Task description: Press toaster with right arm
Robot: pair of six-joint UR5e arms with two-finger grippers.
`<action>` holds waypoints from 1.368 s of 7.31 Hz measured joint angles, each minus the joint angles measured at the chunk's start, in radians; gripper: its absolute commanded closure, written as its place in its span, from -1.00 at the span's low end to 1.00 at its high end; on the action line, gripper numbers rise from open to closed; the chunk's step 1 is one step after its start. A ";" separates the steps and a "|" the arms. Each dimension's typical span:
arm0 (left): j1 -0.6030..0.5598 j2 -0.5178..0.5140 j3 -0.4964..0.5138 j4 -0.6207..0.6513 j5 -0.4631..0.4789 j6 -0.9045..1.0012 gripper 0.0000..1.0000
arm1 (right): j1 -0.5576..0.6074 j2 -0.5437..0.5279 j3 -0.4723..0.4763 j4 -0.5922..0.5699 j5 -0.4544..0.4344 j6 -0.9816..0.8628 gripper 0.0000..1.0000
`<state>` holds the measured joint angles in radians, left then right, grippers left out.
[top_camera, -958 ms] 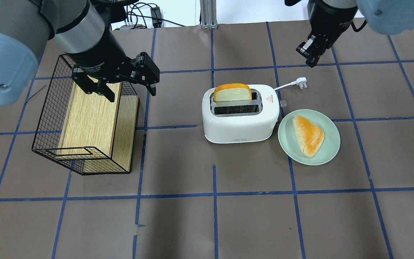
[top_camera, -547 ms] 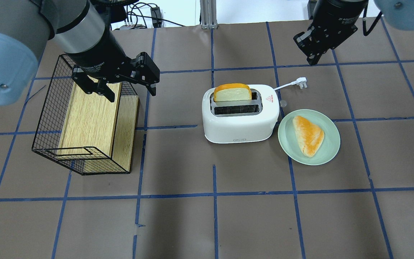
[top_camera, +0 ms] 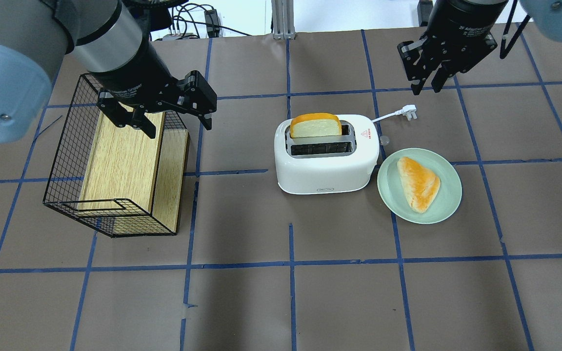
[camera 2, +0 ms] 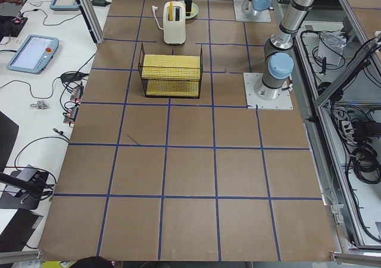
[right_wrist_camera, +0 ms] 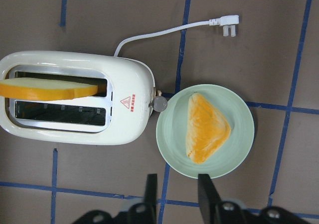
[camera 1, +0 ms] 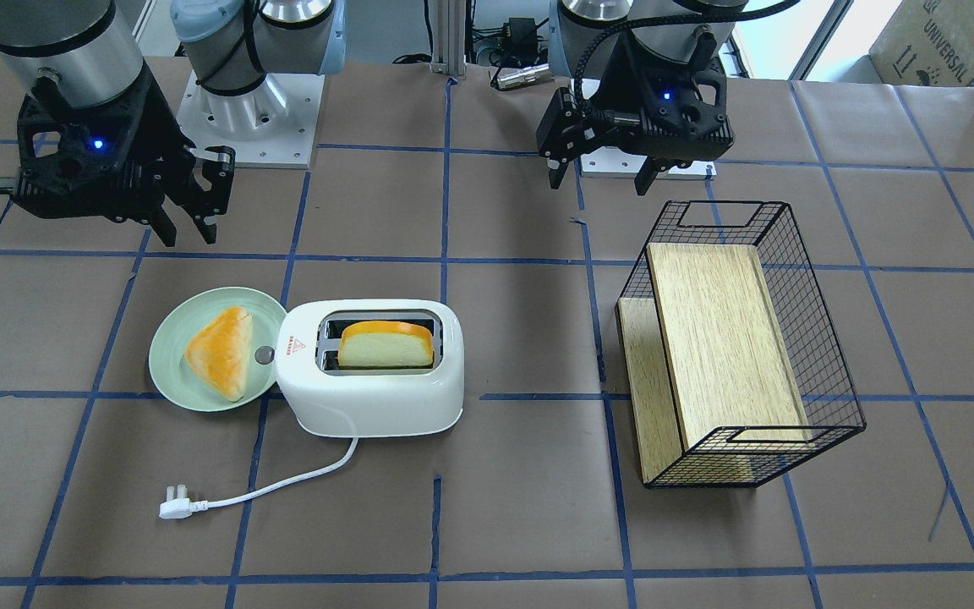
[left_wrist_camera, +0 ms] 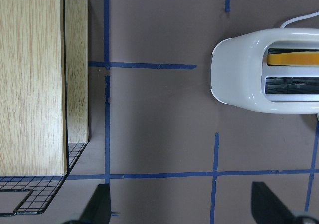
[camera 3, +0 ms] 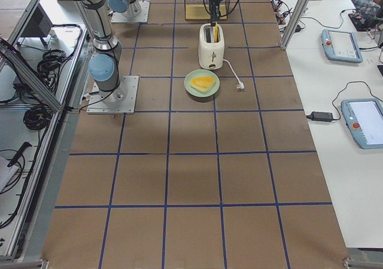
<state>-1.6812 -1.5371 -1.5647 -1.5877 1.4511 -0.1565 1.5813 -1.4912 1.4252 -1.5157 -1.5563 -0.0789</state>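
The white toaster (top_camera: 327,170) stands mid-table with a bread slice (top_camera: 315,126) upright in its far slot. It also shows in the front view (camera 1: 369,406) and the right wrist view (right_wrist_camera: 75,129). Its small grey knob (top_camera: 384,140) sticks out on the side facing the plate. The cord ends in a white plug (top_camera: 409,111). My right gripper (top_camera: 426,88) hangs high, beyond and to the right of the toaster and clear of it. Its fingers are a narrow gap apart and empty (right_wrist_camera: 178,189). My left gripper (top_camera: 178,127) is wide open over the basket's corner.
A pale green plate (top_camera: 451,195) with a triangular pastry (top_camera: 418,183) sits right beside the toaster's knob side. A black wire basket (top_camera: 66,146) holding a wooden board (top_camera: 120,161) lies at the left. Blue tape lines cross the brown table.
My right gripper has turned about its wrist and shifted slightly right; its two fingers now show side by side. The left arm, toaster and plate have not moved.
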 measured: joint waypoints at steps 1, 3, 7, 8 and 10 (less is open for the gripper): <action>0.000 0.000 0.000 0.000 0.000 0.000 -1.00 | 0.001 0.001 -0.002 -0.003 0.000 0.051 -0.61; 0.000 0.000 0.000 0.000 0.000 0.000 -1.00 | 0.001 0.000 -0.008 0.000 -0.004 0.098 -0.64; 0.000 0.000 0.000 0.000 0.000 0.000 -1.00 | 0.002 0.005 -0.008 0.001 -0.006 0.105 -0.64; 0.000 0.000 0.000 0.000 0.000 0.000 -1.00 | 0.002 0.005 -0.004 0.000 -0.005 0.104 -0.64; 0.000 0.000 0.000 0.000 0.000 0.000 -1.00 | 0.002 0.005 -0.004 -0.004 -0.001 0.104 -0.64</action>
<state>-1.6812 -1.5370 -1.5646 -1.5876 1.4511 -0.1565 1.5830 -1.4864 1.4213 -1.5192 -1.5570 0.0250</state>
